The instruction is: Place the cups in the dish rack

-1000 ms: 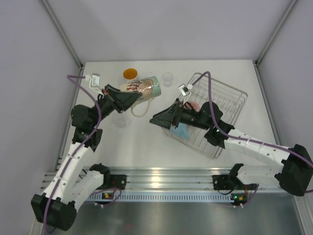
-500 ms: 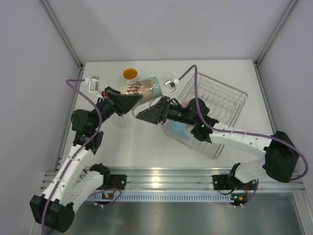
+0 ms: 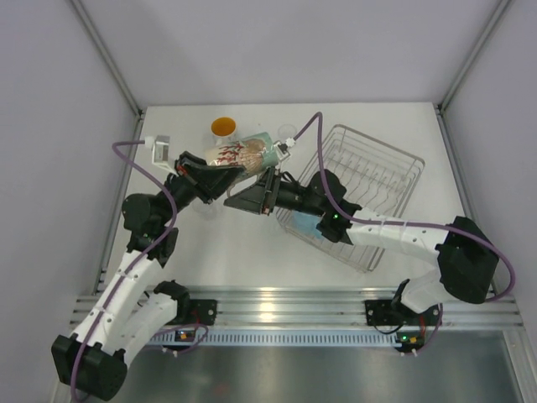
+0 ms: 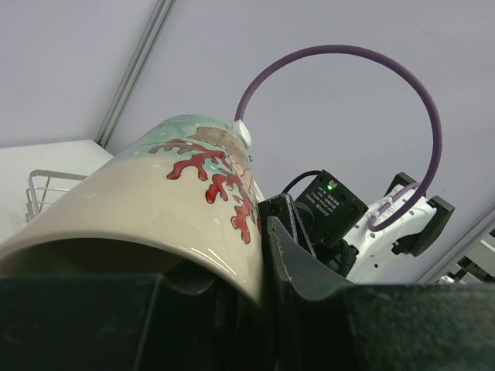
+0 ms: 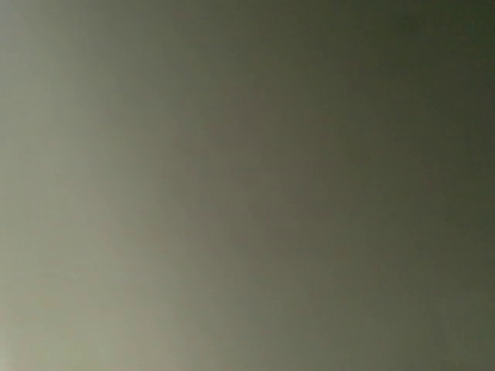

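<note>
The left gripper (image 3: pixel 223 166) holds the cream patterned mug (image 3: pixel 246 152) clear of the table (image 3: pixel 252 252), tipped on its side. In the left wrist view one finger (image 4: pixel 298 267) lies against the outside of the mug's wall, so the claw is pinching the mug, seemingly by its rim. The dish rack (image 3: pixel 382 164) stands well to the right, on the other arm's side. That is probably why the mug is held out over the middle of the table, where both arms can reach.

The right gripper (image 3: pixel 239 201) points leftward just beside the mug and a little nearer the bases, its arm stretched across the rack's near-left corner. Its own camera gives only a flat grey-green blur, likely because something sits close against the lens. From above its fingers merge into one dark wedge, so whether that claw is spread or pressed together cannot be told.

The step in hand looks like a handover. A light blue cup (image 3: pixel 304 225) already lies in the rack, partly under the right arm. An orange-inside mug (image 3: pixel 223 128) and a clear glass (image 3: pixel 289 131) stand on the table's far side, not yet loaded. The main risk is the left claw letting go before the right has a firm hold
</note>
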